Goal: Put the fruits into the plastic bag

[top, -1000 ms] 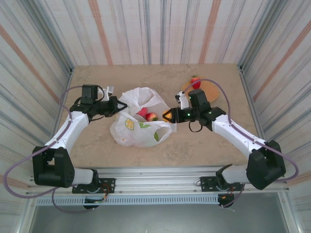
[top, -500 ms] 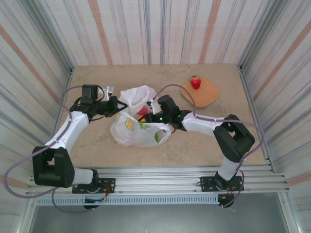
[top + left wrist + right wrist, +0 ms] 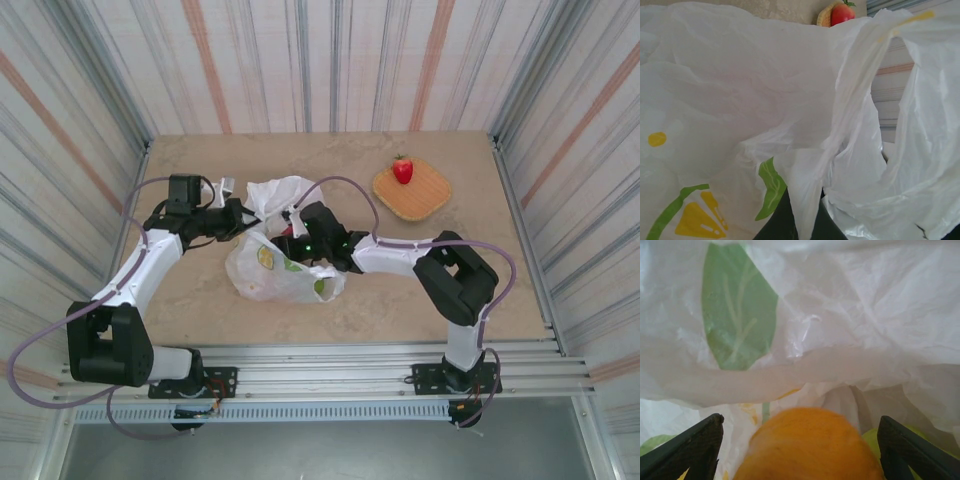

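Beige stone-look tabletop, striped walls all round. Nearest the arm bases lies the plastic bag (image 3: 285, 278), its mouth facing twelve o'clock. Left gripper (image 3: 236, 218) sits at the bag's ten o'clock, clamped on a handle loop (image 3: 860, 75) and lifting the mouth, with film running down between its jaws in the wrist view. Right gripper (image 3: 292, 240) is deep in that mouth. Its own camera has the orange (image 3: 807, 447) low between spread fingers (image 3: 687, 447) that stand clear of it: released, I'd say, and resting inside the bag. Farther back, at two o'clock from that gripper, the strawberry (image 3: 402, 170) stands on the tan tray (image 3: 428, 195), well apart. Right arm is plainly nearer; it must back out, then swing that way.
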Robot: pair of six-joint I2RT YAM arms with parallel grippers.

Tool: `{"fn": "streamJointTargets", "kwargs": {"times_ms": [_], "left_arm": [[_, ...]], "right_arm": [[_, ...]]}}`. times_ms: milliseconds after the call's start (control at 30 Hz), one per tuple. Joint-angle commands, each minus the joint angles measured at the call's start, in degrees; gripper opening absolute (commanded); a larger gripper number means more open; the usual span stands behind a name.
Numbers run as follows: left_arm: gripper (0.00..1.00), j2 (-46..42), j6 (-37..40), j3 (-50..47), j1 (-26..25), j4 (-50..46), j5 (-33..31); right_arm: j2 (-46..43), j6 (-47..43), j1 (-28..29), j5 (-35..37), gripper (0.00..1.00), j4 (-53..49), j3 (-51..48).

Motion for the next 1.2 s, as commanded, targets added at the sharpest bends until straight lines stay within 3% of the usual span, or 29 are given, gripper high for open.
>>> {"fn": "streamJointTargets", "kwargs": {"times_ms": [0, 433, 833, 967, 1167], "left_arm": [[0.04, -0.7, -0.2, -0.5, 0.5, 0.4, 1.3], [0.04, -0.6, -0.1, -0.5, 0.6, 0.3, 1.1], [0.04, -0.7, 0.0, -0.5, 0.9, 0.3, 0.9], [0.04, -0.4, 0.0, -0.5, 0.9, 0.3, 1.0], [0.04, -0.4, -0.1, -0.4, 1.0, 0.3, 1.0]], "right_arm": [[-2.5, 0.2, -0.7, -0.5, 0.86, -0.6, -0.4], [-12.7, -0.9, -3.9, -2.3, 0.93, -2.9, -7.1], [-28.5, -5.5, -8.7, 2.4, 0.94, -10.0, -14.0], [-32.7, -9.3, -11.6, 9.2, 0.95, -16.7, -12.6], [-34.7, -15.5, -22.7, 21.0, 0.99, -22.4, -10.8]]}}
